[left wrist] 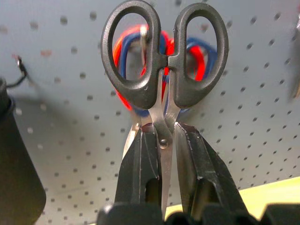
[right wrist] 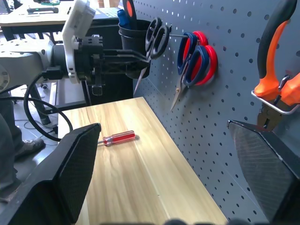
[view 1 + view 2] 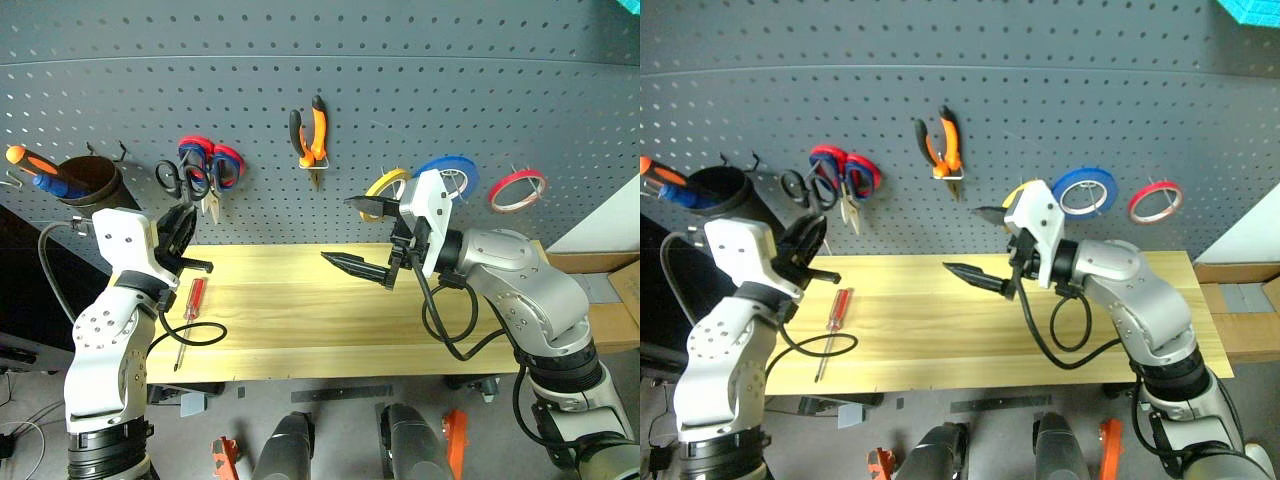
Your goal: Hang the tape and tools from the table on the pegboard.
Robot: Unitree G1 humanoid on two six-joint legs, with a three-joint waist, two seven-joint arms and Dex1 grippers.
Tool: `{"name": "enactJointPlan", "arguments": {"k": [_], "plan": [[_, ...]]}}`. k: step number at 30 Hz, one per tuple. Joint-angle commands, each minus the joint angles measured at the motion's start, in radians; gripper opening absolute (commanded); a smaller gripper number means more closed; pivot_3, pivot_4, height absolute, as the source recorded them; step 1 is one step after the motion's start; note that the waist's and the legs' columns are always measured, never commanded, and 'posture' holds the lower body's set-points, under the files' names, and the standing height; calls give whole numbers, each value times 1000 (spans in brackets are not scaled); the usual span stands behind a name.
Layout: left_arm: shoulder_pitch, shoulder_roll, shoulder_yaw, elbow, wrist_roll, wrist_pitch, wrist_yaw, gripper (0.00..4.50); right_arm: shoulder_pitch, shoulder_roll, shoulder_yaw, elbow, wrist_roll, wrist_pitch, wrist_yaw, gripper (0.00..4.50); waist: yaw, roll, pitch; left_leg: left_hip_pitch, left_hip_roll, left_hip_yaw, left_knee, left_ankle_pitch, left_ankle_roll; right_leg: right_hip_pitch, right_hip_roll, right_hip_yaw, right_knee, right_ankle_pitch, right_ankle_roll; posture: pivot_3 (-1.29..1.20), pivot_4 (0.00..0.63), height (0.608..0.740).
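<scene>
The black-handled scissors (image 1: 165, 75) sit at the pegboard (image 3: 400, 90), upper left of the head views, the left pincer (image 1: 165, 154) clamped on their blades and one finger ring threaded over a metal hook (image 1: 143, 40). To finish well, I'd judge the ring should slide fully down the hook before letting go. The red-and-blue shears (image 3: 215, 165) crowd the same hook just behind. The red screwdriver (image 3: 192, 300) lies on the worktop (image 3: 300, 330), lower left. Right pincer (image 3: 365, 240), centre frame, stands apart, empty.
</scene>
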Motion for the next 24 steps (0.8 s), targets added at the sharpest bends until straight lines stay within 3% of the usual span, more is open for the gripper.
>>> {"name": "enactJointPlan", "arguments": {"k": [1,21,24], "plan": [[-12,17,5,-17,8,-5,6,168,-5,-1,-17,-54,9,-15,0,4500,0,0,0,0,0,0,0,0,0,0,0,0,0,0,0,-37,203,740],[-43,15,-5,34,27,2,11,168,6,0,-19,-64,7,-18,-7,4500,-16,0,0,0,0,0,1,0,0,0,0,0,1,0,0,-53,203,740],[-47,7,-4,36,14,-10,3,1077,5,4,-23,-64,6,-27,-12,4500,-16,0,0,0,0,0,1,0,0,0,0,0,1,0,0,-55,204,740]]}}
